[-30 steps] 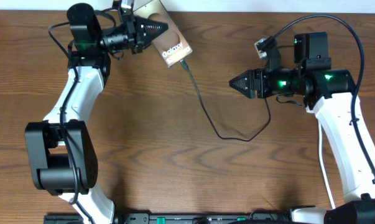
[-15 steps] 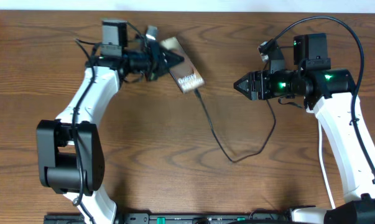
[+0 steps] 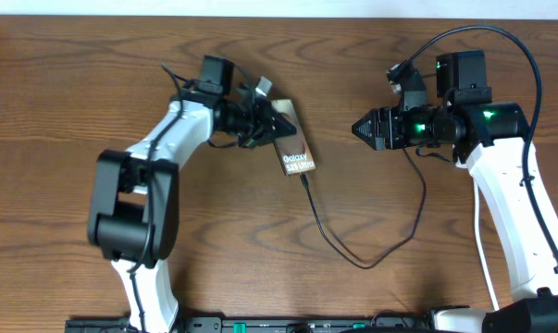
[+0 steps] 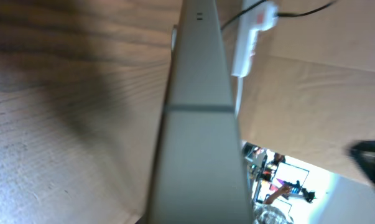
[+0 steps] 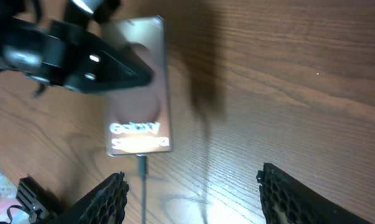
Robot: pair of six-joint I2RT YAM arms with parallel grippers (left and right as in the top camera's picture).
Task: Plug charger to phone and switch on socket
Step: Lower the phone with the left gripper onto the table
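- The brown wood-grain table (image 3: pixel 214 250) carries everything.
- The phone (image 3: pixel 295 155) is clamped in the tips of the left gripper (image 3: pixel 277 128), its lettered end pointing away from them. Whether it rests on the wood cannot be told.
- The charger (image 3: pixel 364 265) lies on the wood. It runs from the phone's far end, loops below the spread-fingered right gripper (image 3: pixel 357 129), and rises toward that arm.

One phone (image 3: pixel 295 155), one charger (image 3: pixel 364 265), one socket (image 4: pixel 252 36)
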